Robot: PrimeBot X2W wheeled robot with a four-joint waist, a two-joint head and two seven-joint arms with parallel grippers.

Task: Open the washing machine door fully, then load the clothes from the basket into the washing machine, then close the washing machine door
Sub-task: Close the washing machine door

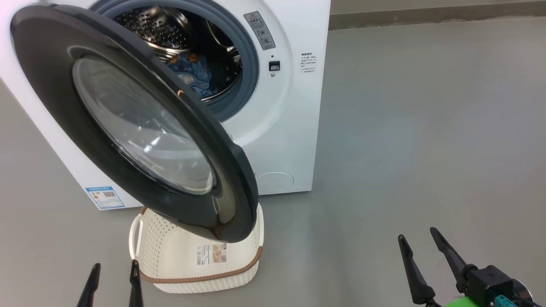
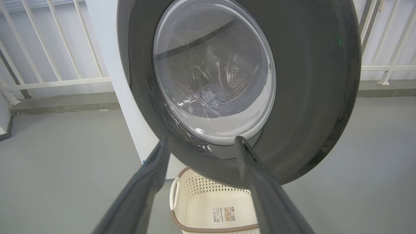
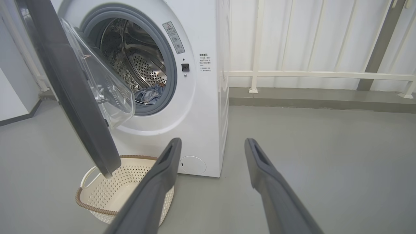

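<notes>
The white washing machine (image 1: pixel 286 140) stands at upper left with its black-rimmed glass door (image 1: pixel 128 123) swung out, partly open, over the basket. Light-blue clothes (image 1: pixel 194 76) lie inside the steel drum; the right wrist view shows the clothes (image 3: pixel 150 94) low in the drum. The cream basket (image 1: pixel 170 256) sits on the floor under the door, showing only a sticker inside. My left gripper (image 1: pixel 114 266) is open at the bottom left, just left of the basket. My right gripper (image 1: pixel 418 238) is open at the lower right, apart from everything. In the left wrist view the open gripper (image 2: pixel 201 141) faces the door (image 2: pixel 308 97).
Grey floor (image 1: pixel 405 128) spreads to the right of the machine. A white railing (image 3: pixel 325 74) and wall run behind it. The door's lower edge hangs close above the basket rim (image 3: pixel 87 208).
</notes>
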